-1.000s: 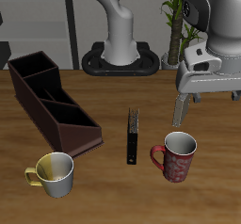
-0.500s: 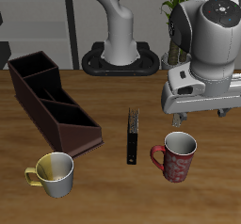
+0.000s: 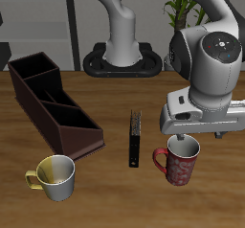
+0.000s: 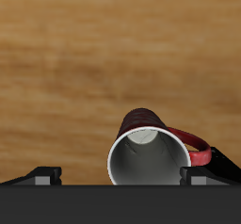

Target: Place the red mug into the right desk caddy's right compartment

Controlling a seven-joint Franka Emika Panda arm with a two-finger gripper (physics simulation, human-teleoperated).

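Note:
The red mug [image 3: 180, 164] stands upright on the table near the front edge, handle toward the black book. In the wrist view the red mug [image 4: 147, 160] shows its white inside and red handle. My gripper [image 3: 180, 136] hangs open just above the mug's rim. In the wrist view my gripper [image 4: 122, 177] has its fingers apart with the rim between them, nearer one finger. It holds nothing. The right desk caddy [image 3: 53, 102], long and dark maroon with inner dividers, lies across the table from the mug. I cannot tell which end section is the right compartment.
A thin black book [image 3: 135, 139] stands on edge between the mug and the caddy. A pale yellow-cream mug [image 3: 55, 176] sits near the front edge, by the caddy's near end. The robot base [image 3: 121, 59] and a plant [image 3: 178, 21] are at the back.
My gripper has come down and toward the table's front edge, from beside and above the red mug to right over its rim. The mug has not moved.

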